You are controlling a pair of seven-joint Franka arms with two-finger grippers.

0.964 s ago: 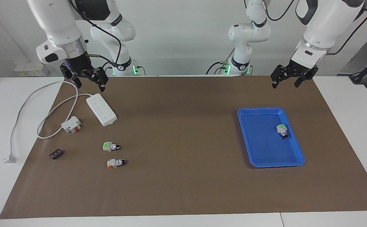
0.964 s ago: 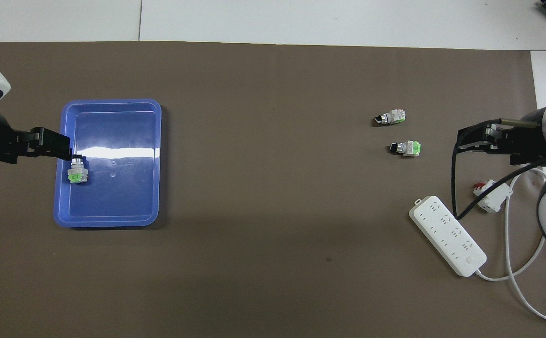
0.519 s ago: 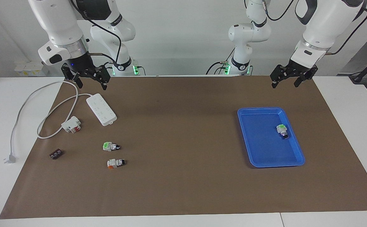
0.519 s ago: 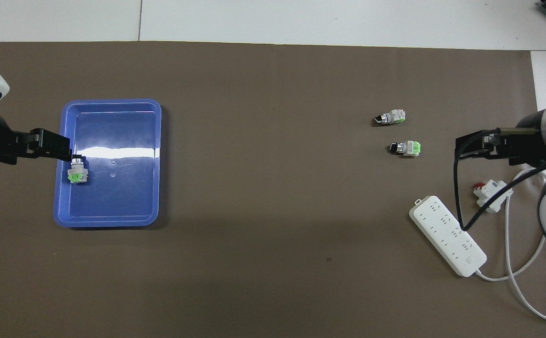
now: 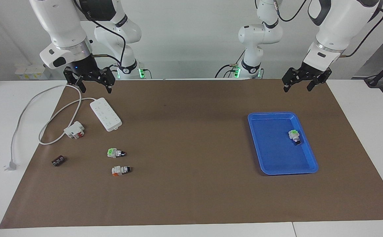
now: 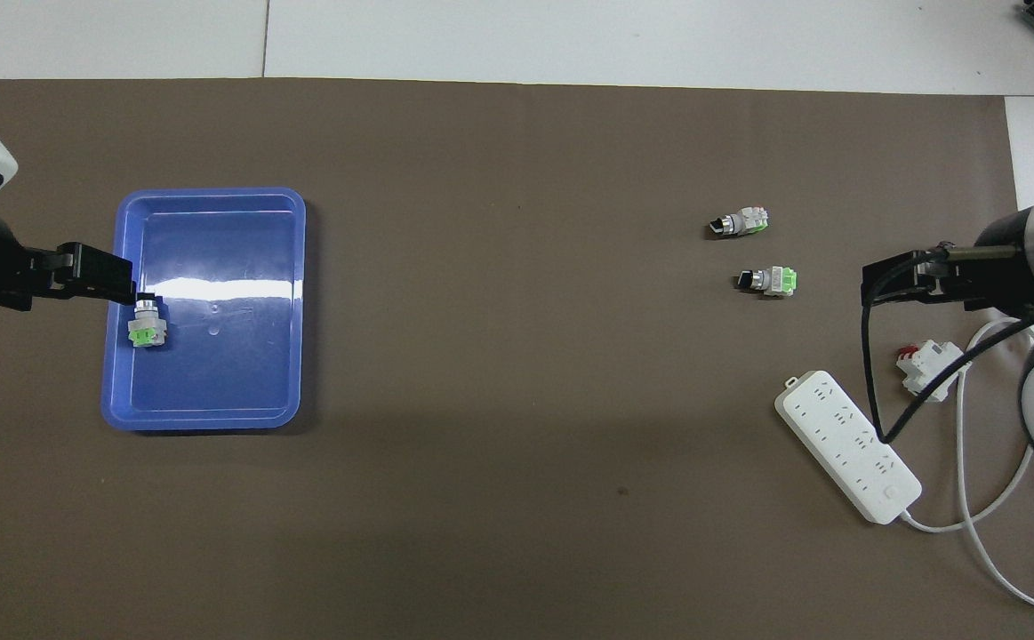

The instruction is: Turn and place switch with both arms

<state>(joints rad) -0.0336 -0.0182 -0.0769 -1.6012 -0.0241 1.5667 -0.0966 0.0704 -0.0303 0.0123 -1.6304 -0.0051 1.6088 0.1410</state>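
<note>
The switch [image 5: 295, 136] lies on its side inside the blue tray [image 5: 270, 114], at about 3 o'clock in the facing view. It is close to the tray's wall at the left arm's end of the bench [image 5: 191, 197], with its black knob pointing away from the robots. Nothing holds it.

The left hand [image 5: 302, 85] hangs in the air at roughly 2 o'clock in that view, over the tray, fingers spread wide and empty. The right hand [image 5: 92, 84] hangs at about 10 o'clock, over the mat on the side of the power strip [image 5: 105, 114] away from the robots, also wide and empty.

With the switch resting in the tray and both hands raised clear of it, the turning and placing look finished. What is left seems to be only for the arms to settle at rest.

Two like switches, a green-block switch [image 5: 115, 152] and an orange-corner switch [image 5: 120, 170], lie on the mat near 8 o'clock, untouched.
</note>
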